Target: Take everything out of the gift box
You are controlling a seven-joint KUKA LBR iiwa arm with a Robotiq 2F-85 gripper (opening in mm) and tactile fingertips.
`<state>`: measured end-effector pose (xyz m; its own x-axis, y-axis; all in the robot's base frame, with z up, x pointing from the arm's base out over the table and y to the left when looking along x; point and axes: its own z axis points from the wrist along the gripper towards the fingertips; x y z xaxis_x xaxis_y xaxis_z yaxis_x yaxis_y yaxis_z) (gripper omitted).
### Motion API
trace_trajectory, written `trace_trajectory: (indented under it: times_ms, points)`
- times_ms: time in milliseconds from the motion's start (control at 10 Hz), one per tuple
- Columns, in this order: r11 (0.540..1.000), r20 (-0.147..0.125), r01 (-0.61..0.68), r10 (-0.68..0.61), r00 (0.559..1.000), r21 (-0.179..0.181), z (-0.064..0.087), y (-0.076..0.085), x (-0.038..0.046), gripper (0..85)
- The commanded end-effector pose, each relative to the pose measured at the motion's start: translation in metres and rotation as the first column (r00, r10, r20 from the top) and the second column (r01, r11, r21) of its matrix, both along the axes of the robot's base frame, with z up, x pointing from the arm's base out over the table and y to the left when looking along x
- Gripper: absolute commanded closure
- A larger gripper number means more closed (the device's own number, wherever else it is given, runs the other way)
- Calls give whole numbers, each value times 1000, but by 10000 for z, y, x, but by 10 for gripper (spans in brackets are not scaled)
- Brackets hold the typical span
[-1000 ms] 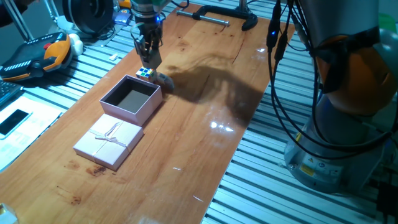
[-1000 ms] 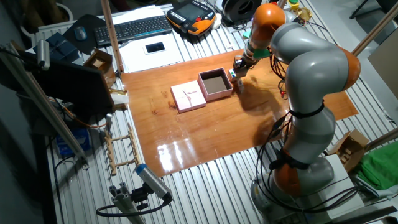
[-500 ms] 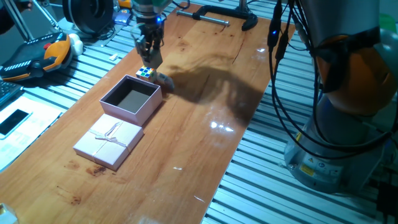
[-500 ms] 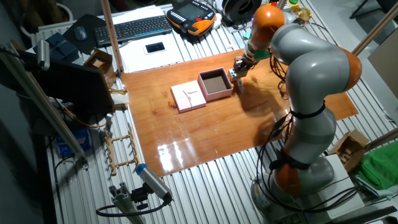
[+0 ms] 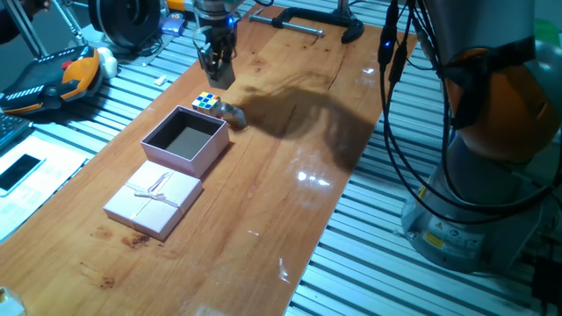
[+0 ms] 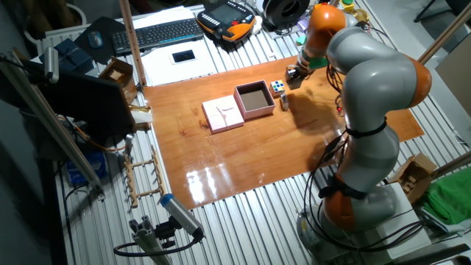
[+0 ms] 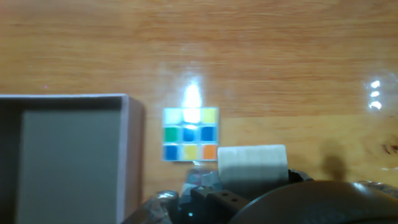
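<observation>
The pale pink gift box (image 5: 186, 140) stands open on the wooden table, and its dark inside shows nothing in it. Its lid (image 5: 154, 199) with the ribbon bow lies in front of it. The multicoloured puzzle cube (image 5: 207, 102) sits on the table just behind the box, and the grey-tan cube (image 5: 232, 113) sits beside it. In the hand view the puzzle cube (image 7: 190, 134) lies right of the box wall (image 7: 134, 155), with the grey-tan cube (image 7: 252, 163) below it. My gripper (image 5: 217, 70) hangs above and behind the cubes, open and empty. I cannot make out the tiny whitish piece.
A black clamp (image 5: 303, 19) lies at the table's far end. An orange and black pendant (image 5: 53, 79) and a phone (image 5: 19, 171) lie on the slatted bench to the left. The arm's base and cables (image 5: 474, 175) stand to the right of the table.
My gripper has risen and moved back away from the puzzle cube, which stays on the table. The box, lid and grey-tan cube have not moved.
</observation>
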<state>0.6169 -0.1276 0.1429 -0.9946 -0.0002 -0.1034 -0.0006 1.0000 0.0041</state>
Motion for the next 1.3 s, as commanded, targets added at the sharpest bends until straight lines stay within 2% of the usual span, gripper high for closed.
trace_trajectory:
  times_ms: [0, 600, 800, 1200]
  points:
    - [1000, 0, 0, 0, 1000, -2, -36, -62, -9, 840]
    - [1000, -5, 21, -21, 1000, -13, -401, -232, -5, 840]
    - [1000, -2, 26, -26, 1000, -6, -515, -269, -3, 840]
    - [999, -4, 34, -34, 999, 3, -625, -273, 18, 840]
